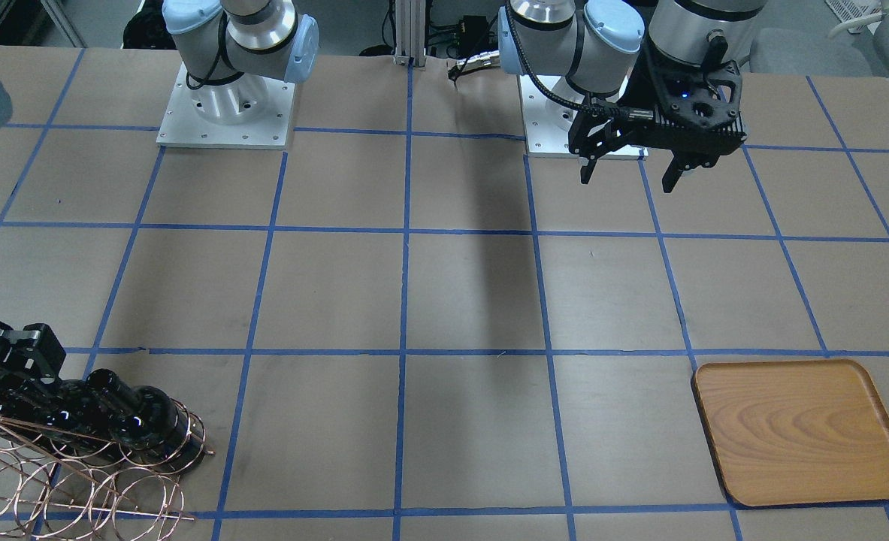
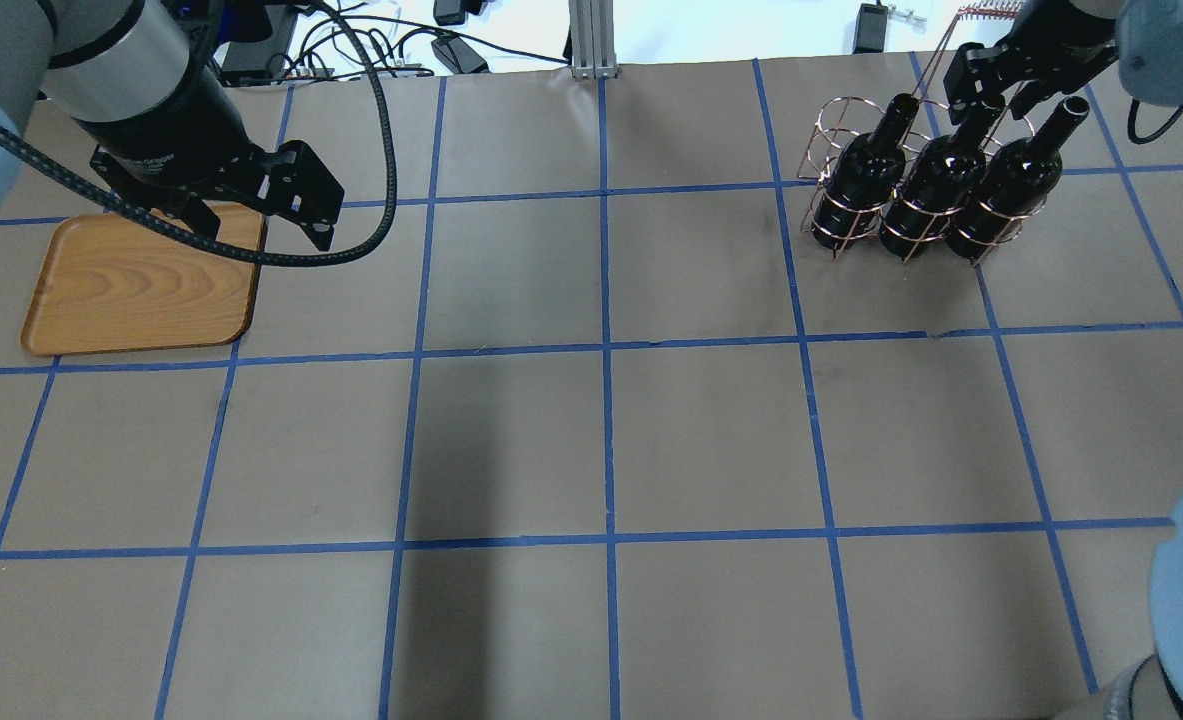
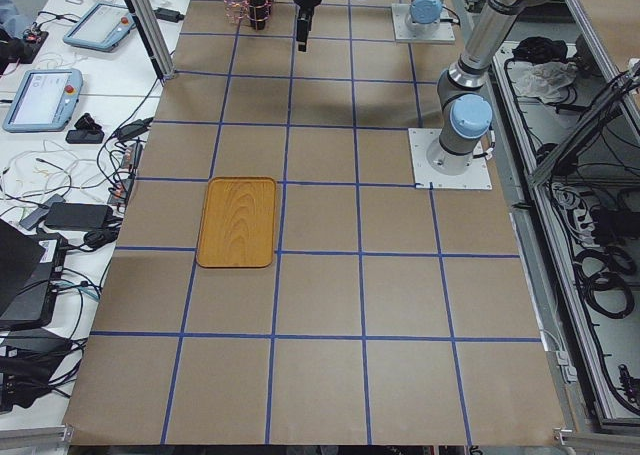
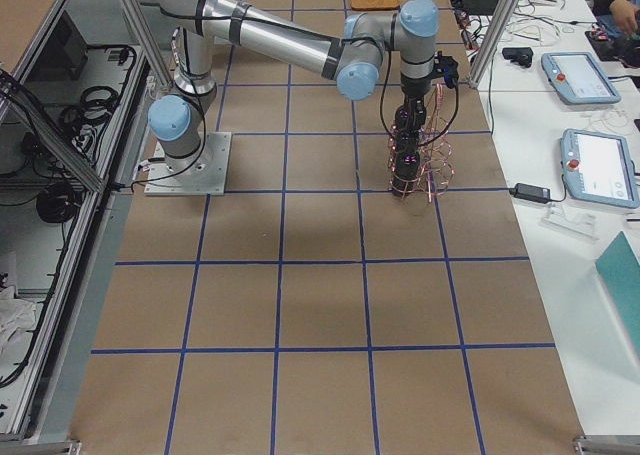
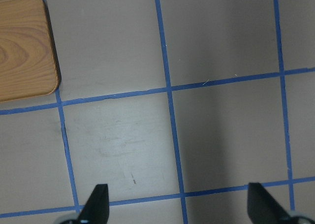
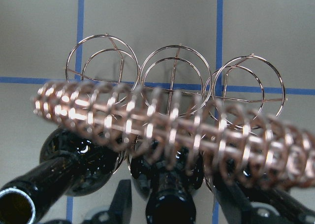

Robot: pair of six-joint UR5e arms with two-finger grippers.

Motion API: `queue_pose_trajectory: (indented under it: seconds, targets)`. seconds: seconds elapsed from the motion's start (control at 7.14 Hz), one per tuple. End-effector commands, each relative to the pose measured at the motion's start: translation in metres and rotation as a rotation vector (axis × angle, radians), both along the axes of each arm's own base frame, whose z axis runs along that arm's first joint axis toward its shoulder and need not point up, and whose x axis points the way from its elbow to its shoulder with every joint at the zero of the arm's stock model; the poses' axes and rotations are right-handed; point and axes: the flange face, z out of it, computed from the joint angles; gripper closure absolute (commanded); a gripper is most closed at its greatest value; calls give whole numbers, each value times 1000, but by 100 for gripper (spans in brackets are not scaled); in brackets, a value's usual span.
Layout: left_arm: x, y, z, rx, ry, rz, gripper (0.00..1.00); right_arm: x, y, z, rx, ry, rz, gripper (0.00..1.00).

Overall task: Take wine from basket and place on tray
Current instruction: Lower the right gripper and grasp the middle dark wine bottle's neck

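Nothing legible anywhere — no text, brand, number or sign readable.

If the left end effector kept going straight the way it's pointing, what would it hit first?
Most likely the bare paper-covered table. The left end effector points down at it, open and empty. The wooden tray sits off to one side, outside that line.

Table (image 2: 601, 430): brown sheet top, blue tape grid (image 2: 606, 350). Wooden tray (image 2: 141, 285) lies flat far-left, wire rack (image 6: 162, 125) stands far-right, well apart. Bottles (image 2: 926, 195) in rack; can't tell if they touch the top. Two arm base plates (image 1: 181, 131) on the robot's side.
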Motion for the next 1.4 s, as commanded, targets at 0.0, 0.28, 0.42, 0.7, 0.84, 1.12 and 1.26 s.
queue_pose_trajectory:
  seconds: [0.0, 0.28, 0.42, 0.7, 0.84, 1.12, 1.26]
  targets:
    - [0, 0, 0, 0, 0, 0, 0, 1, 1, 0, 14, -2, 2, 55]
    - [0, 1, 1, -2, 0, -2, 0, 2, 2, 0, 20, -5, 3, 72]
    - [0, 1, 1, -2, 0, -2, 0, 3, 4, -1, 32, -9, 3, 93]
    - [0, 1, 1, -2, 0, -2, 0, 5, 4, 3, 31, -4, 18, 100]
    - [0, 1, 1, -2, 0, -2, 0, 4, 4, 9, 40, 2, 24, 100]
    - [0, 1, 1, -2, 0, -2, 0, 2, 8, 42, 71, 23, 53, 100]
    - [0, 1, 1, -2, 0, 0, 0, 6, 20, 71, 66, 31, 65, 100]
